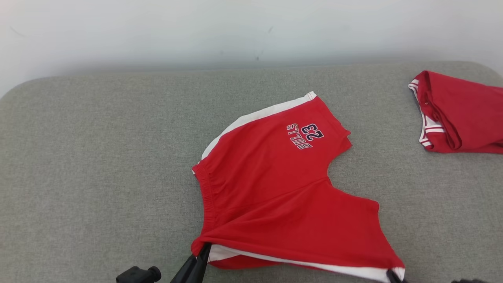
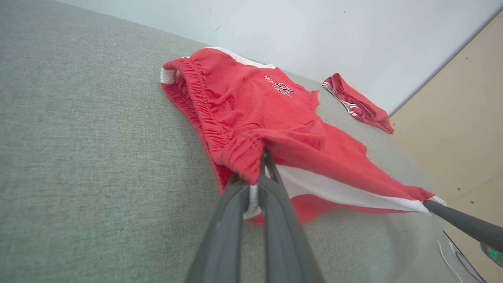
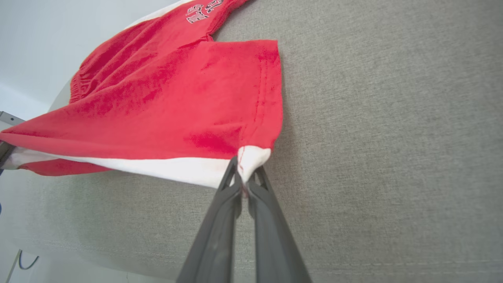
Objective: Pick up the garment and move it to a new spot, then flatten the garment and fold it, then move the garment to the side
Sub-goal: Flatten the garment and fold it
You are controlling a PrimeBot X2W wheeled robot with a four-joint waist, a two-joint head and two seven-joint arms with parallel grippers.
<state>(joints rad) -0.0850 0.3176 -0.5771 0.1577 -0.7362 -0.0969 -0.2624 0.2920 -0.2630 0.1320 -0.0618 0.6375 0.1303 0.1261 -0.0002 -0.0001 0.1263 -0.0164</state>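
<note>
the shorts [image 1: 275,184] lie spread on the table [image 1: 98,157], near edge lifted. left gripper [image 2: 262,165] is clamped on the waistband corner, right gripper [image 3: 244,177] on the white hem corner. both bites look shallow; an uneven pull could slip the hem free or bunch the cloth.

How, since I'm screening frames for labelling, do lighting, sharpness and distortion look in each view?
Head view: soft even light, no glare, red shorts sharp. Left wrist view: wide-angle bends the grey surface; left pincer looks soft near the lens. Right wrist view: weave crisp, right pincer base blurred.
</note>
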